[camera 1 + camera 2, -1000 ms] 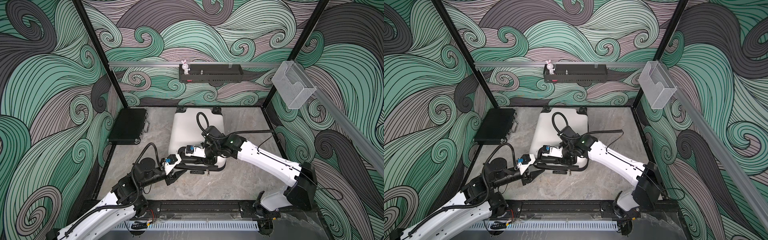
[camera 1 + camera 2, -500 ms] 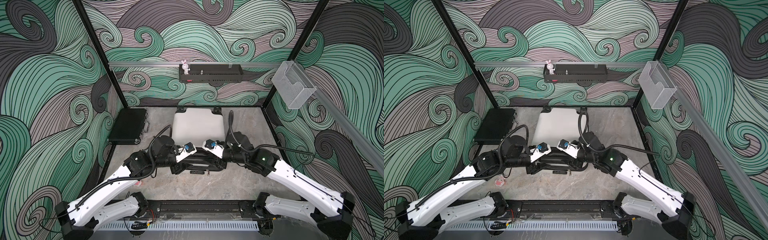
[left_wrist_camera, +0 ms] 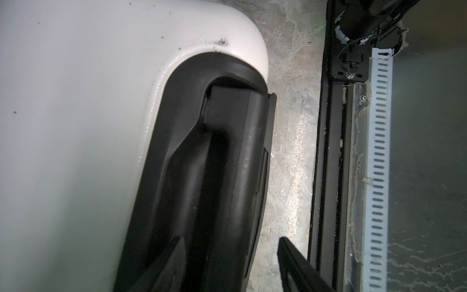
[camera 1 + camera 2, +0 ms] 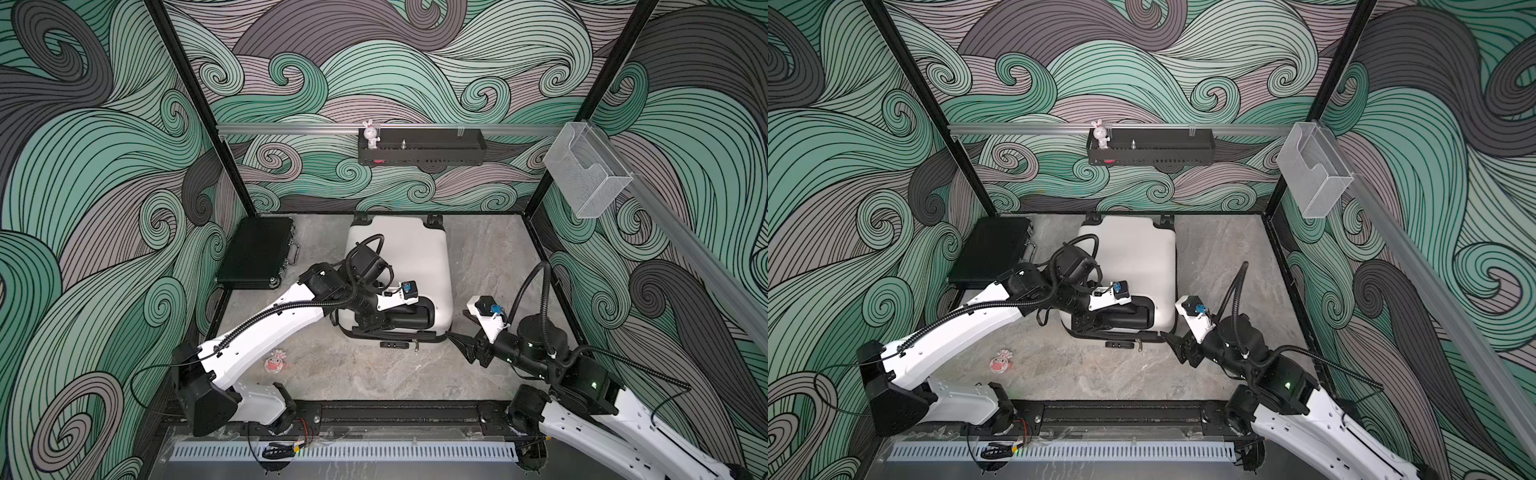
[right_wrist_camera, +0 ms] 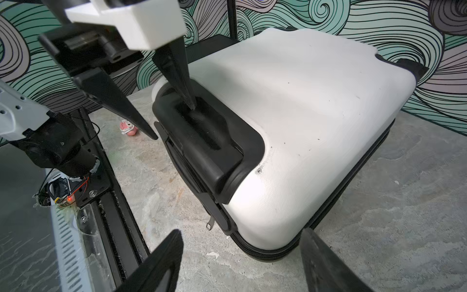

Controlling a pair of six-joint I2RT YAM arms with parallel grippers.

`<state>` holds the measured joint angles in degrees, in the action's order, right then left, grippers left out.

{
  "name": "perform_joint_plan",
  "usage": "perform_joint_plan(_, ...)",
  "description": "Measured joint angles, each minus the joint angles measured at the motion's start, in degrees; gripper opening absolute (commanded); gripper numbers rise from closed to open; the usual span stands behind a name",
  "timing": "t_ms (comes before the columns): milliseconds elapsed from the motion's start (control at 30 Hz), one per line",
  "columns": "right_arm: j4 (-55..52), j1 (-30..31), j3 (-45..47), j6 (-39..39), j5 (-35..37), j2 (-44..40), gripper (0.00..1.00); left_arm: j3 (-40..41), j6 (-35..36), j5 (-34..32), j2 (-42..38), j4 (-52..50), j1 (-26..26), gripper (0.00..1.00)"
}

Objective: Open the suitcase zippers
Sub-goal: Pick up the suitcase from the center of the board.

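Suitcase: the suitcase (image 4: pixel 409 257) is lying flat in the middle of the table (image 4: pixel 494 266), its wheels toward the back wall and its black handle panel (image 5: pixel 209 141) facing the robot.
Zippers: the zippers (image 5: pixel 353 182) are running shut along all the rim that is showing. A small pull tab (image 5: pixel 210 224) is dangling off the near edge just beside the handle panel, with nothing touching it.
Left gripper: the left gripper (image 5: pixel 173 122) is hanging over the handle panel with its fingers spread. One tip is dipping into the handle recess and the other is hanging outside the near edge (straddling rather than pinching, as far as the right wrist view is telling).
Right gripper: the right gripper (image 4: pixel 459 343) is sitting about level with the case's top, off its near right corner, its fingers parted with nothing between them.
What is changing: half a second back both grippers were meeting at the handle panel. Now the right arm is pulling clear to the corner while the left is reaching across the panel.
What that is meaning: the left is probably settling in to brace the case while the right is lining up on the rim and the pull tab. The unzipping itself is not yet beginning.
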<state>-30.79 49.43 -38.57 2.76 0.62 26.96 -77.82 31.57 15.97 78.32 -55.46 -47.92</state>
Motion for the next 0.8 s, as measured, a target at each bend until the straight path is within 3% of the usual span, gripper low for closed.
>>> perform_joint_plan(467,-2.95,0.00,0.04,0.72,0.83,0.37,0.73,-4.52,1.22,-1.84,9.75,-2.47,-3.63,0.49)
perform_joint_plan(533,-3.08,0.00,0.04,0.72,0.85,-0.22,0.73,-4.98,1.27,-2.29,10.29,-2.56,-3.76,0.42)
perform_joint_plan(700,-3.37,0.00,0.81,0.72,0.87,-1.88,0.73,-7.13,2.84,-3.37,12.20,-3.61,-3.96,0.14)
perform_joint_plan(800,-3.61,0.00,2.08,0.85,0.87,-2.51,0.73,-9.46,2.21,-3.21,13.97,-5.55,-4.07,0.05)
